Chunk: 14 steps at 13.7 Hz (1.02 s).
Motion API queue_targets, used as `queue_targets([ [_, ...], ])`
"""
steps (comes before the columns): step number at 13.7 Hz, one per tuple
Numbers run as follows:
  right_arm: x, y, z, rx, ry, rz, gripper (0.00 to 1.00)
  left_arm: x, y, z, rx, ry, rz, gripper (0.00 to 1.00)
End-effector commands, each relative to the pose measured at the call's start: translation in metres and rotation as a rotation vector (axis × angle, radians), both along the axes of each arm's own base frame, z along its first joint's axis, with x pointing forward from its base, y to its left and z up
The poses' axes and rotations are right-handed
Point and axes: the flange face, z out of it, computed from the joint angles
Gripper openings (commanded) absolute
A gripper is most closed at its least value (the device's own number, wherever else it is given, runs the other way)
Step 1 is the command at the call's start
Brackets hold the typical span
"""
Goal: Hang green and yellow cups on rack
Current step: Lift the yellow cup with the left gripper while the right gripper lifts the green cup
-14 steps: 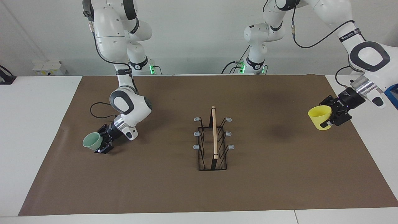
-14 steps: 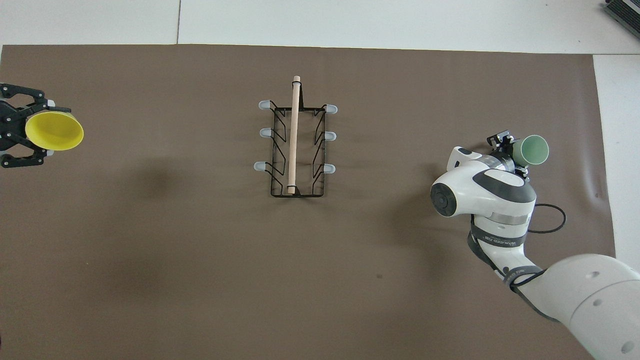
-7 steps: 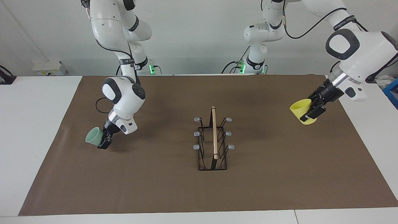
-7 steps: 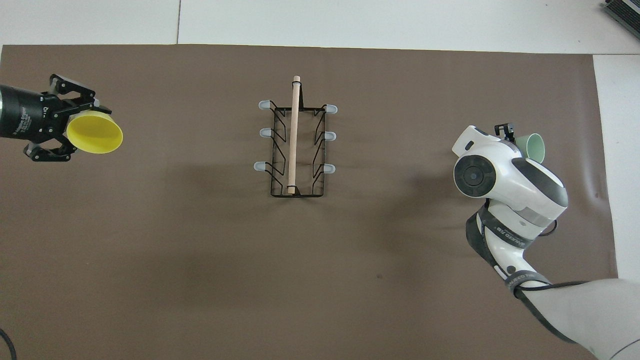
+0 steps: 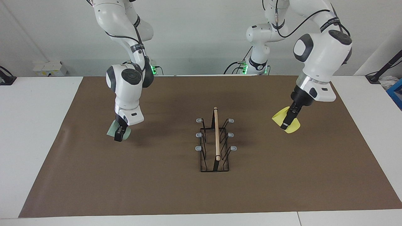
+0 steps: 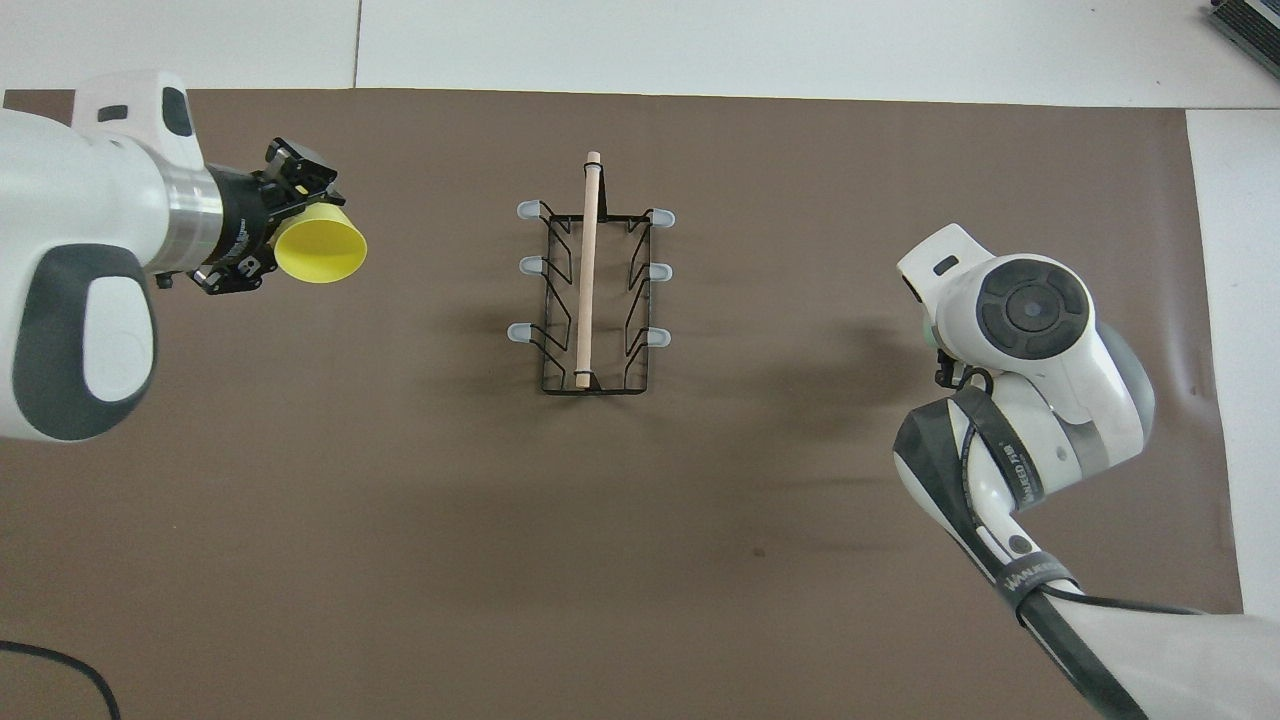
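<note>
The black wire rack [image 5: 216, 135] [image 6: 587, 270] with its wooden rod and grey-tipped pegs stands mid-mat. Toward the left arm's end, my left gripper [image 5: 285, 125] [image 6: 270, 228] is shut around the body of the yellow cup [image 5: 292, 128] [image 6: 322, 250], held tilted above the mat. Over the right arm's end, my right gripper [image 5: 118, 134] points down, shut on the pale green cup [image 5: 110, 131], which hangs just above the mat. In the overhead view the right arm's wrist hides the green cup and that gripper.
A brown mat [image 5: 163, 188] covers most of the white table [image 5: 34, 125]. A small white box [image 5: 47, 67] sits at the table's edge nearest the robots. A blue object [image 5: 396, 94] shows at the left arm's end.
Both arms have swung inward toward the rack, carrying their cups. Both wrists turned from lying sideways to pointing downward. Neither grip changed.
</note>
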Motion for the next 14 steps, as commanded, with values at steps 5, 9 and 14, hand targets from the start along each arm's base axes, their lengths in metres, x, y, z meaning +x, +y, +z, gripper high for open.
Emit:
queue_targets([
  [5,-0.018,0.034,0.069,0.360,-0.045,-0.153,0.29,-0.025,-0.073,-0.006,0.013,-0.166,-0.156,0.00],
  [9,-0.021,0.042,0.084,0.682,-0.020,-0.244,0.30,-0.025,-0.079,-0.006,0.035,-0.206,-0.244,0.00],
  [14,-0.022,0.046,0.101,0.868,-0.072,-0.283,0.30,-0.016,-0.085,-0.016,0.081,-0.325,-0.433,0.00],
])
